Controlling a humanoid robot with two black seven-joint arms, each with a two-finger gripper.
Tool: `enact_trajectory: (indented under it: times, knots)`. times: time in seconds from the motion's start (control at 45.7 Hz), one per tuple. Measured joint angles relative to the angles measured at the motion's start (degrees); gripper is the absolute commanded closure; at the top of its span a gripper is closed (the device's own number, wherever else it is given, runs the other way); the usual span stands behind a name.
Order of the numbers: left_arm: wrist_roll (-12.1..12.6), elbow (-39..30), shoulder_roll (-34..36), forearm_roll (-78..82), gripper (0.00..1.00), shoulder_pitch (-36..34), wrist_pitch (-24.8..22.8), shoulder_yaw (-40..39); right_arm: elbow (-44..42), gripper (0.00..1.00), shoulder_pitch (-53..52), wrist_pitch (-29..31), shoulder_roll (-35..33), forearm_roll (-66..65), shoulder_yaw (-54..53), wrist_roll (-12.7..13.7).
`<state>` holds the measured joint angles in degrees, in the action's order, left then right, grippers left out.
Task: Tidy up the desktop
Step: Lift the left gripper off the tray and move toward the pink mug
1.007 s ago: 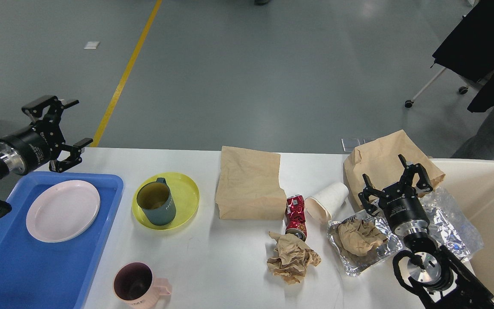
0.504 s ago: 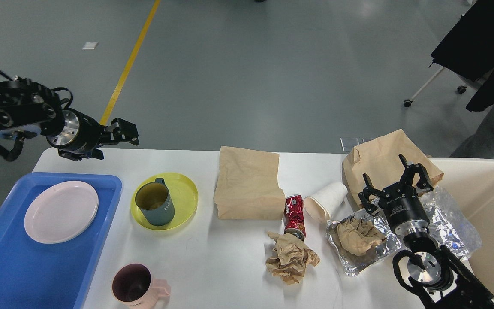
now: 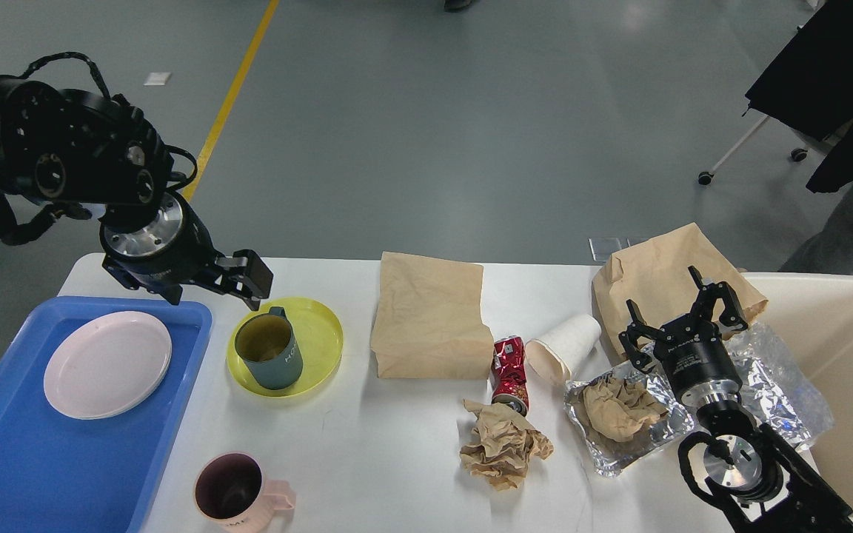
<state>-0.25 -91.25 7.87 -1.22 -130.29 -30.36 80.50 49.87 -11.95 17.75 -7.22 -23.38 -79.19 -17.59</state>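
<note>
On the wide white rectangular counter (image 3: pixel 397 451) sat everything. Far left: blue plastic tray (image 3: pixel 19 466) holding a pale pink round plate (image 3: pixel 107 363). Just beside the tray, a translucent yellow round plate (image 3: pixel 319 344) carrying a dark teal mug (image 3: pixel 271 359), upright, handle toward the far edge. Near edge: pink mug with dark inside (image 3: pixel 238 492), upright. Middle: flat tan paper bag (image 3: pixel 430 326); at its right corner a crushed red drink can (image 3: pixel 512 372) lying down, a white paper cup (image 3: pixel 563 346) on its side next to it, a crumpled brown paper wad (image 3: pixel 504 444) touching the can's near end. Right: silver foil sheet (image 3: pixel 789 400) with another brown paper ball (image 3: pixel 619 407) on it, a second tan paper bag (image 3: pixel 656 277) behind, cream rectangular bin (image 3: pixel 841 355) at the counter's right end.

My left gripper (image 3: pixel 249 281) hung high above the teal mug's handle, over the yellow plate's far rim; seen side-on, jaws couldn't be told apart, state unclear. My right gripper (image 3: pixel 686 314) hovered over the foil and second bag, jaws spread wide, holding nothing.
</note>
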Motion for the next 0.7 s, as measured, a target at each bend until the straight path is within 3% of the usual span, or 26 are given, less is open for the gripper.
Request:
enact_trajectory:
  times: [0.153, 0.285, 0.504, 0.701]
  knots:
    - [-0.3, -8.2, -1.3, -3.6, 0.03, -6.6, 0.6, 1.2, -0.1, 0.00, 0.0, 0.0, 0.0, 0.0, 0.0, 0.0]
    - [-0.3, -9.7, -0.1, -4.3, 0.03, -7.6, 0.5, 1.5, -0.1, 0.00, 0.0, 0.0, 0.0, 0.0, 0.0, 0.0]
    - [-0.3, -9.3, 3.3, -4.4, 0.03, -0.5, 0.5, 1.5, 0.0, 0.00, 0.0, 0.0, 0.0, 0.0, 0.0, 0.0]
    - [0.3, -6.7, 3.6, -4.0, 0.03, 10.0, -1.0, -0.2, 0.0, 0.00, 0.0, 0.0, 0.0, 0.0, 0.0, 0.0]
